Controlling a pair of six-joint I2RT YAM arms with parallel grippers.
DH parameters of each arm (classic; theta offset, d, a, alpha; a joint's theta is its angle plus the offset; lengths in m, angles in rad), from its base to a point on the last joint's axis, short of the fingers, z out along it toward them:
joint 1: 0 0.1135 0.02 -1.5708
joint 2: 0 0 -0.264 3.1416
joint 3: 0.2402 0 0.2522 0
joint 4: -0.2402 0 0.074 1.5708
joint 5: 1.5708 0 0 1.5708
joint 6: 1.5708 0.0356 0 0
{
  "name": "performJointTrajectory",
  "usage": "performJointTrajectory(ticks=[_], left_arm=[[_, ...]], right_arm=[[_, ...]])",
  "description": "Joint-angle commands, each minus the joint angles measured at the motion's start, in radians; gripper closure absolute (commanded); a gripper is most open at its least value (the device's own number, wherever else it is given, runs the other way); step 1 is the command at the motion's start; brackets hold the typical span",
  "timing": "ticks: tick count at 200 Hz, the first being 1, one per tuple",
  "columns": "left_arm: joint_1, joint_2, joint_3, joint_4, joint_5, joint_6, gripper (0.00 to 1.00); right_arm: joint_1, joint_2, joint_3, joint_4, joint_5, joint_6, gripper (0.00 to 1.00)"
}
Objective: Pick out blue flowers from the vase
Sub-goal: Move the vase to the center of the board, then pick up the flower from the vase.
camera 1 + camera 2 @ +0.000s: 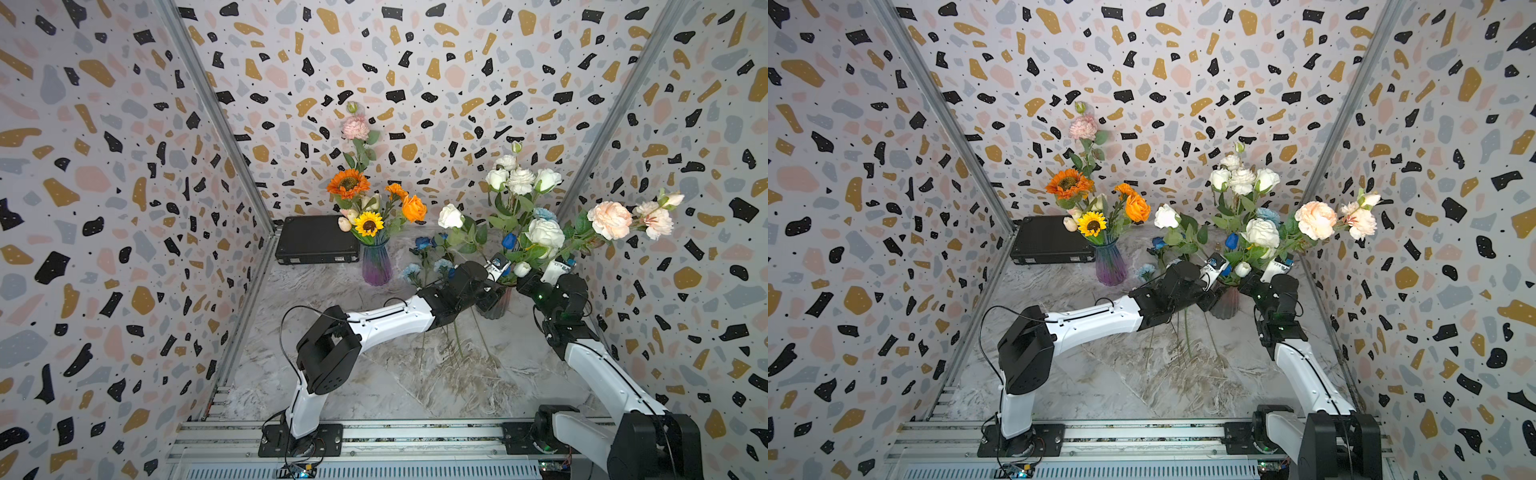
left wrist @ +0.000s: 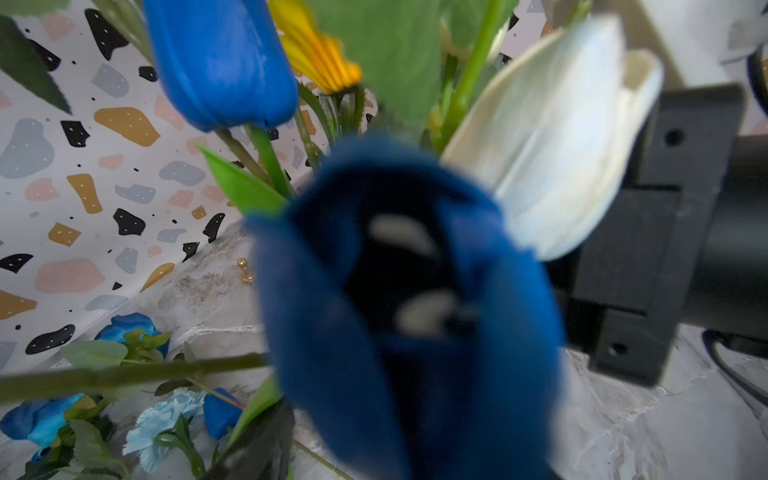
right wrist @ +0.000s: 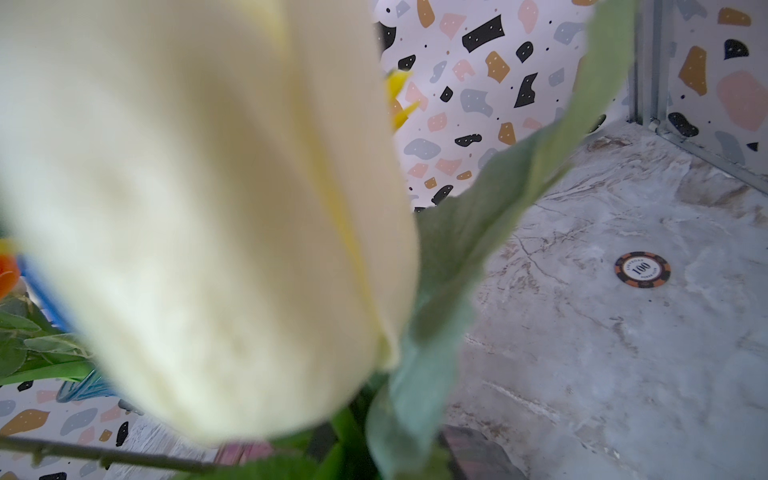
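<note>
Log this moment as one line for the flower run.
left gripper: beside blue tulip in dark vase, jaws unclear | right gripper: close to cream bloom, jaws unclear | blue flowers: several lying on table

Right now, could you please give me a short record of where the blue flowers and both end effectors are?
blue flowers out: several lying on the table between dark vase and purple vase
remaining in dark vase: blue tulip, pale blue carnation
left end effector: at a second blue tulip, grip unclear
right end effector: among the white roses, jaws hidden
purple vase: sunflowers, orange blooms, no blue seen
</note>
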Motion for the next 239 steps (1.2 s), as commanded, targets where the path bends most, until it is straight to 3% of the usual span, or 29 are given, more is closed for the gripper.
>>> performJointTrajectory(ticks=[1, 92, 125, 159, 239], left_arm=[[0.008, -0.023, -0.006, 0.142, -0.012, 0.01, 0.35], [0.008, -0.031, -0.032, 0.238, -0.012, -0.001, 0.46], [0.008, -0.032, -0.032, 0.269, -0.007, -0.005, 0.55], [0.009, -0.038, -0.028, 0.268, -0.009, 0.01, 0.71], [0.008, -0.142, 0.005, 0.227, 0.005, 0.093, 0.73]], right_arm=[[0.009, -0.023, -0.021, -0.016, -0.018, -0.012, 0.78], [0.008, -0.015, -0.043, 0.007, -0.031, -0.005, 0.78], [0.008, -0.013, -0.047, 0.006, -0.033, -0.008, 0.78], [0.009, -0.011, -0.045, 0.014, -0.036, -0.003, 0.78], [0.009, -0.004, -0.046, 0.015, -0.04, -0.005, 0.78]])
